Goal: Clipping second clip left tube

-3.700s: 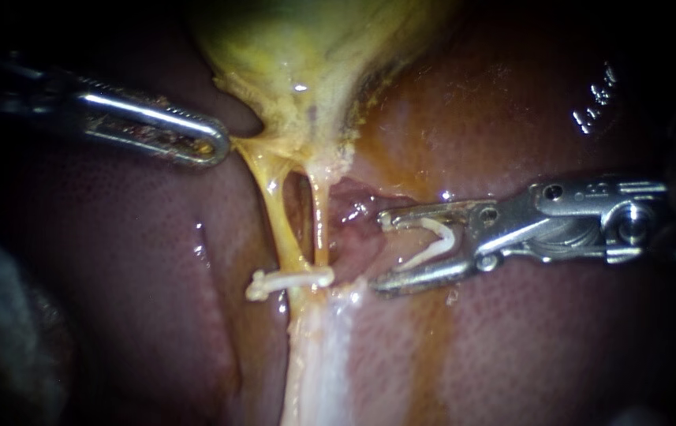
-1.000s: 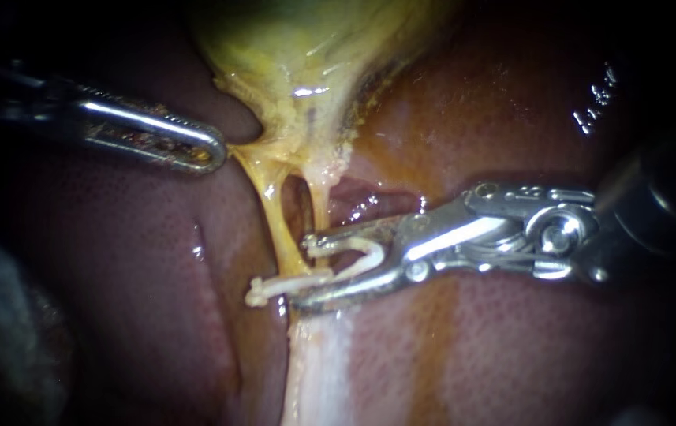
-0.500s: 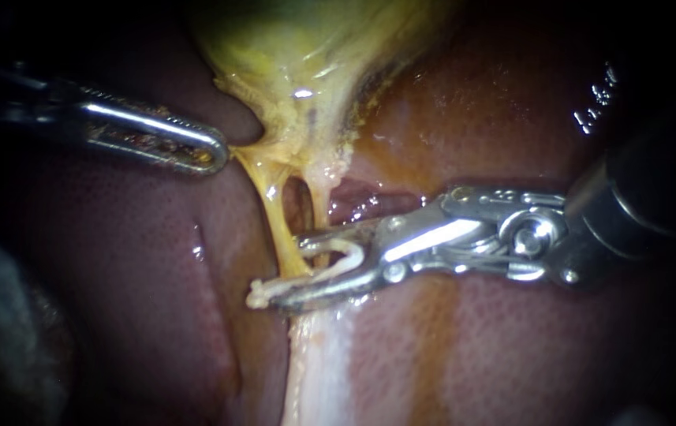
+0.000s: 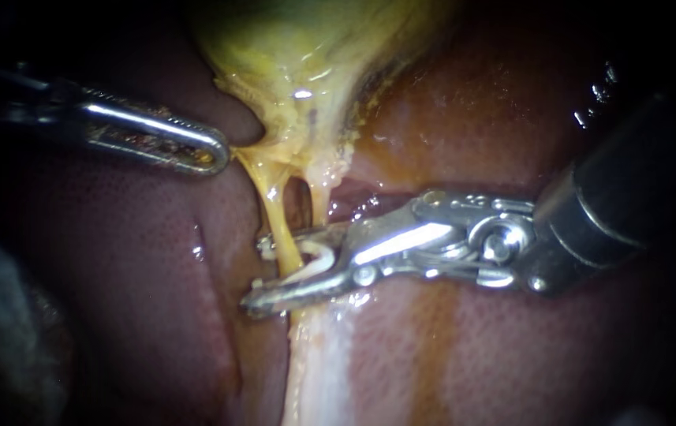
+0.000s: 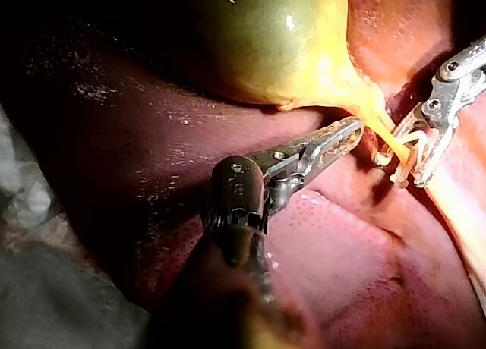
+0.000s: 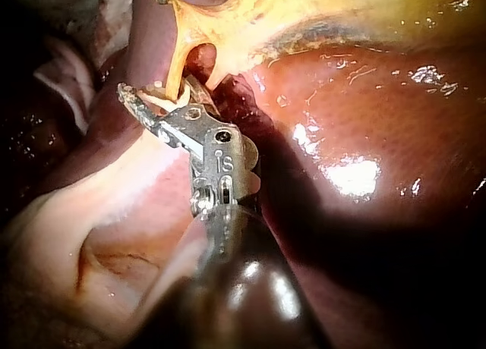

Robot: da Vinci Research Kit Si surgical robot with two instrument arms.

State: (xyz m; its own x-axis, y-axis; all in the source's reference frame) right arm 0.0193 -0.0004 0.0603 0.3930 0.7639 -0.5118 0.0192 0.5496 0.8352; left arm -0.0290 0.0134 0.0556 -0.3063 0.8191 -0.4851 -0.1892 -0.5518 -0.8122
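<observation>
Two thin yellow tubes run down from the gallbladder [image 4: 306, 55]: the left tube [image 4: 277, 225] and the right tube [image 4: 319, 201]. My right instrument [image 4: 263, 272] comes in from the right, its jaws apart and holding a white clip [image 4: 318, 256]. The jaws straddle the left tube, one above and one below. In the right wrist view the same jaws [image 6: 156, 102] carry the clip [image 6: 163, 99] around the tube [image 6: 176, 68]. My left instrument [image 4: 199, 151] is shut on tissue at the gallbladder's neck, holding it taut to the left; its jaws [image 5: 345, 136] are also in the left wrist view.
Dark red liver [image 4: 472, 355] lies all around. A pale band of tissue [image 4: 318, 355] runs down from the tubes. The right instrument's dark shaft [image 4: 629, 197] fills the right side. In the left wrist view the right instrument [image 5: 429, 140] stands just ahead of my left jaws.
My right instrument has moved left with its clip, from beside the right tube to astride the left tube. Its lower jaw now covers the clip that lay across the tubes. The left instrument has held still.
</observation>
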